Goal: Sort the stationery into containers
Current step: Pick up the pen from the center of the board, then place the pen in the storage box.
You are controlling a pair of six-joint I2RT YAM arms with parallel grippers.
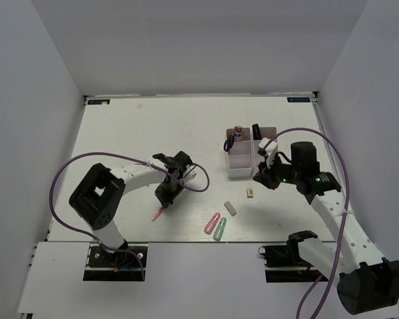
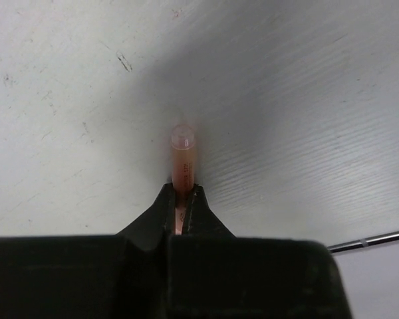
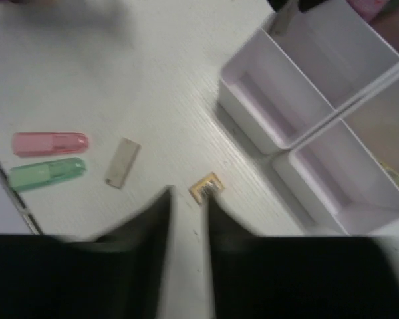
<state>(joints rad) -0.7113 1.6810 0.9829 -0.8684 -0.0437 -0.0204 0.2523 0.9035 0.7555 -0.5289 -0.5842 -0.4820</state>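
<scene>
Left jaws pinch pen [image 2: 183, 159] toward one end. Right jaws slightly open, empty, near clip [image 3: 206, 189]. Pen light, stiff, slick; may pivot; mid-barrel hold steadier.

A robot lab test cell: white table [image 1: 153, 126] boxed in by plain white walls [image 1: 199, 46].

pink pen [image 2: 183, 156], green marker [image 3: 46, 173], white trays [image 3: 246, 123]

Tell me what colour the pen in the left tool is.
The pen is pink, clearest in the left wrist view.
</scene>
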